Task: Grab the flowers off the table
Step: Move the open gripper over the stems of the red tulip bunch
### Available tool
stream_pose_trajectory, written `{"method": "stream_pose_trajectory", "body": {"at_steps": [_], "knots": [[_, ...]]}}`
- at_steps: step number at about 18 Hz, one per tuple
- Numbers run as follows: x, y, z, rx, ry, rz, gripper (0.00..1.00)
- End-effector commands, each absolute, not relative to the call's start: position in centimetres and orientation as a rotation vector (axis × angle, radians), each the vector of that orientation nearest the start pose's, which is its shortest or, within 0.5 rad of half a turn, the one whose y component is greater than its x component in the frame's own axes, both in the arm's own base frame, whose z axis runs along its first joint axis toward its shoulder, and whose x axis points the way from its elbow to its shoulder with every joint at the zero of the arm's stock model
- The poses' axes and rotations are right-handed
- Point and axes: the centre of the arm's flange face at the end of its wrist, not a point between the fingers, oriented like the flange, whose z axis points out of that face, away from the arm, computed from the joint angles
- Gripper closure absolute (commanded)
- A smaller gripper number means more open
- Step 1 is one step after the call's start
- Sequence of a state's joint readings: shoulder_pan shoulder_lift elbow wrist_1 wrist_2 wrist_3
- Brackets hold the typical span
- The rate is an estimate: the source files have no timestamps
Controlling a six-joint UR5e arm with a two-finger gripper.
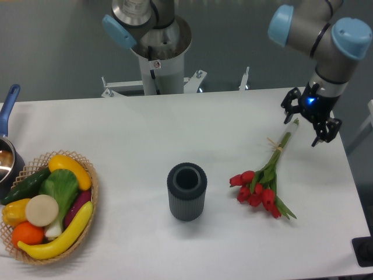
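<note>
White and matte, the large rectangular desk (175,134) fills the view. On it, toward 3 o'clock, lies the bunch of red tulips with long green stems tied in pale string (265,178), blooms pointing to 7 o'clock. At 2 o'clock the black two-finger claw (303,123) hangs spread wide over the stem tips, gripping nothing (contact unclear). A dark ribbed cylindrical cup (187,191) stands centrally; a wicker basket of colourful vegetables (46,205) sits at 8 o'clock.
</note>
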State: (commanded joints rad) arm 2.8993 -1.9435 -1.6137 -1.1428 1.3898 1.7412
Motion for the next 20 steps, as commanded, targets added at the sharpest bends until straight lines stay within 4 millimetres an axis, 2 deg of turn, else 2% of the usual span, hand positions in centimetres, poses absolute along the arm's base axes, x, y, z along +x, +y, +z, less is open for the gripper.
{"method": "stream_pose_trajectory", "body": {"at_steps": [3, 8, 11, 13, 15, 17, 20], "knots": [[-56.1, 29.8, 28.4, -2.904, 0.573, -0.043, 0.00], [-56.0, 31.5, 27.4, -2.869, 0.376, -0.068, 0.00], [-55.6, 32.5, 25.5, -2.870, 0.342, -0.068, 0.00], [-55.6, 32.6, 24.5, -2.875, 0.344, -0.070, 0.00], [-55.0, 31.6, 23.2, -2.881, 0.327, -0.100, 0.00], [-54.8, 32.2, 22.8, -2.883, 0.313, -0.084, 0.00], [-55.5, 32.6, 21.8, -2.890, 0.237, -0.096, 0.00]]}}
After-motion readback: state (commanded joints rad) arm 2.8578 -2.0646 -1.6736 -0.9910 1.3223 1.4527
